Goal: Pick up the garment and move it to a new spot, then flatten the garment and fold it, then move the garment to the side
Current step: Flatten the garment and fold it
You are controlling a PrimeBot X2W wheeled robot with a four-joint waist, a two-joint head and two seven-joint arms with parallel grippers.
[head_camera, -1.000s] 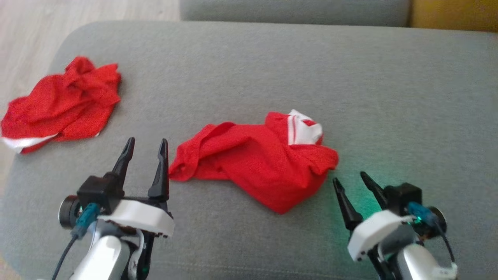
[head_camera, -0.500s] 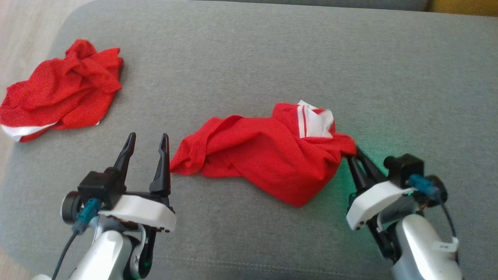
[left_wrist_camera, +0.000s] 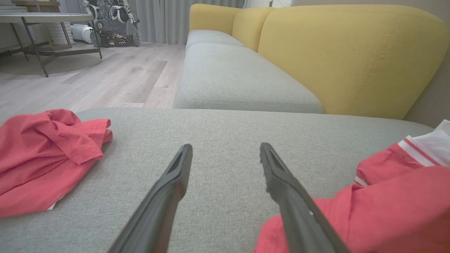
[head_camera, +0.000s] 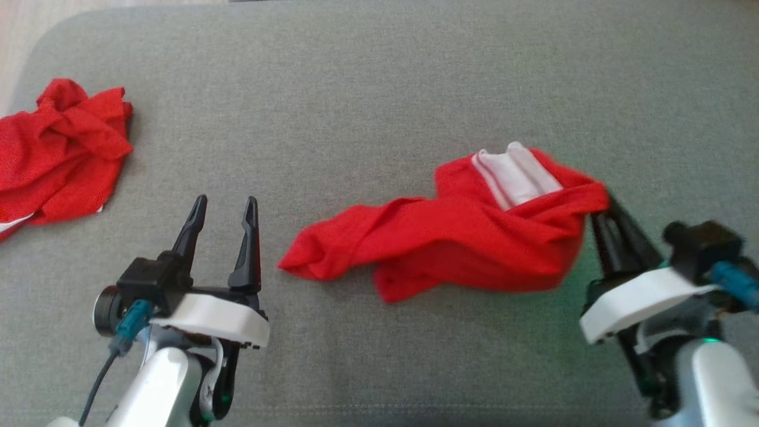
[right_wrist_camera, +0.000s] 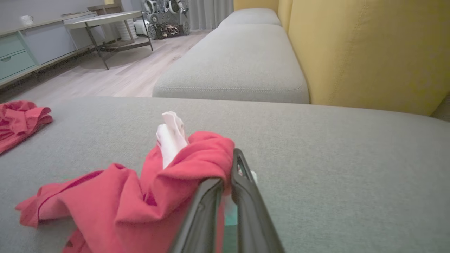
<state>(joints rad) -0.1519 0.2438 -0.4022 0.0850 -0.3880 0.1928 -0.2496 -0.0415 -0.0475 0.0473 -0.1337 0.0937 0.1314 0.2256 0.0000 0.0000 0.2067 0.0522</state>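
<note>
The garment (head_camera: 462,237) is a crumpled red shirt with a white striped part, lying on the grey seat cushion (head_camera: 367,107). My right gripper (head_camera: 602,207) is shut on its right edge, which is lifted and stretched rightward; the right wrist view shows red cloth (right_wrist_camera: 197,158) pinched between the fingers (right_wrist_camera: 246,189). My left gripper (head_camera: 224,204) stands open just left of the garment's left tip, nothing between its fingers. In the left wrist view those fingers (left_wrist_camera: 175,175) point over bare cushion, with the garment (left_wrist_camera: 393,196) at lower right.
A second crumpled red cloth (head_camera: 56,148) lies at the cushion's far left edge, also seen at the left of the wrist views (left_wrist_camera: 42,154). Beyond are another grey seat (left_wrist_camera: 232,77), a yellow backrest (left_wrist_camera: 351,56), wooden floor (left_wrist_camera: 105,77) and a table (right_wrist_camera: 105,21).
My right gripper reached the garment's right edge, shut on it, and pulled it rightward and up. The head camera shifted. The left gripper stayed open.
</note>
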